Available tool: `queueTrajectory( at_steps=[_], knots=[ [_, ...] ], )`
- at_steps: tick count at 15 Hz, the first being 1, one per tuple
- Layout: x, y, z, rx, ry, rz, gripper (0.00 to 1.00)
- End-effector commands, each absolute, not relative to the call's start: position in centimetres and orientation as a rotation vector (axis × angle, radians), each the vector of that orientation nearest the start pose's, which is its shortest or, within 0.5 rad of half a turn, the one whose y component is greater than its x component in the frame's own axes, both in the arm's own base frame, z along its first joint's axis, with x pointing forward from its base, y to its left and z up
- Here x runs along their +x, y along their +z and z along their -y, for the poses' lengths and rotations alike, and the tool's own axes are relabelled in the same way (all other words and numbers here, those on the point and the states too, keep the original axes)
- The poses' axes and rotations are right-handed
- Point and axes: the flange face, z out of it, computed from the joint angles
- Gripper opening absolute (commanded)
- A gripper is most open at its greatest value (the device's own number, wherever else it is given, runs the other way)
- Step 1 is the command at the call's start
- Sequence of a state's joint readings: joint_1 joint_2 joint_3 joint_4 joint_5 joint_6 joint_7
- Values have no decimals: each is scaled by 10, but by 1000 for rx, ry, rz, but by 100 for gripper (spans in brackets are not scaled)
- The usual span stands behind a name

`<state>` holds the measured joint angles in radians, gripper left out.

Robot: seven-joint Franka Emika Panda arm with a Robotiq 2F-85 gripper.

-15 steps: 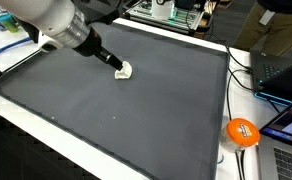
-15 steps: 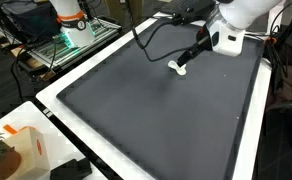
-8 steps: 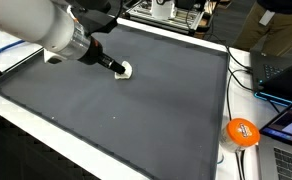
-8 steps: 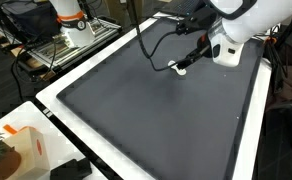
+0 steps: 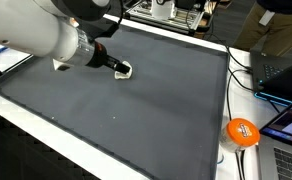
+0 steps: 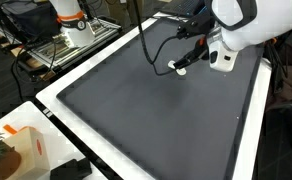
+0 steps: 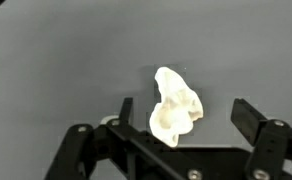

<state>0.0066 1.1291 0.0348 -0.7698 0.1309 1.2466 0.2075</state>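
**Exterior view.** Gripper (image 5: pixel 120 68) low over the dark mat (image 5: pixel 136 125), jaws spread wide and holding nothing. White crumpled wad (image 5: pixel 127 71) at its tip, toward the mat's far side. Orange round object (image 5: pixel 242 131) and laptop (image 5: pixel 282 70) sit off the mat, close together.

**Exterior view.** Wad (image 6: pixel 180 69) just beside the gripper (image 6: pixel 189 62). Black cable (image 6: pixel 146 45) arcs above the mat. White table border (image 6: pixel 61 95). Box (image 6: pixel 21 148) at the near corner. Lab benches behind.

**Wrist view.** Wad (image 7: pixel 174 105) lies on the mat between the spread fingers (image 7: pixel 248 115), touching neither. Its long axis runs up-down in the frame, with the narrow end up and leaning left, and the broad end toward the wrist.
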Motion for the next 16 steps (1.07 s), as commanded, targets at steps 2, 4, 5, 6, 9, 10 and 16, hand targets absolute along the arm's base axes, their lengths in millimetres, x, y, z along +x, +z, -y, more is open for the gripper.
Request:
queueTrajectory(
  at_steps=[2,4,5,6,9,10,16],
  knots=[
    [715,202,-38,-2818,1063,-240,100],
    [713,199,-41,-2808,1087,-235,100],
    [712,198,-42,-2804,1096,-230,100],
    [713,198,-44,-2801,1094,-228,100],
    [714,200,-45,-2819,1088,-240,100],
    [715,203,-45,-2828,1074,-247,100],
    [722,217,-48,-2877,995,-298,100]
  ],
)
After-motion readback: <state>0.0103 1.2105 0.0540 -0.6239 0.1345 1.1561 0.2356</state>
